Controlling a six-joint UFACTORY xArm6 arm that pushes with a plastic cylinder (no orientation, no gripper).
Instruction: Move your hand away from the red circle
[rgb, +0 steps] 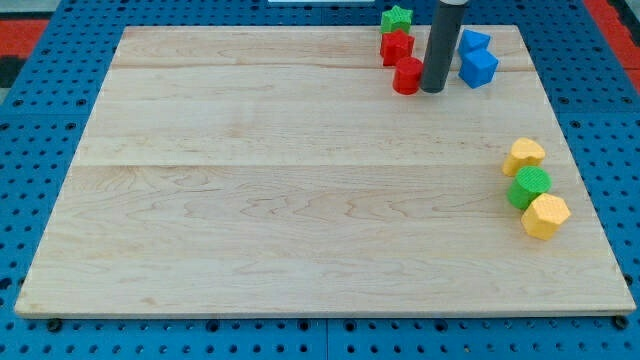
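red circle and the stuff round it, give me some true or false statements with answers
1. My tip sits right beside the red circle, on its right in the view. True.
2. The green star lies at the view's bottom. False: it is at the top edge, above a second red block.
3. Two blue blocks lie to the right of the rod. True.
4. The green round block sits between two red blocks. False: between two yellow blocks.

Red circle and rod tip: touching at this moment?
Touching, as far as the camera view shows: my tip sits flush against the right edge of the red circle, no board visible between them.
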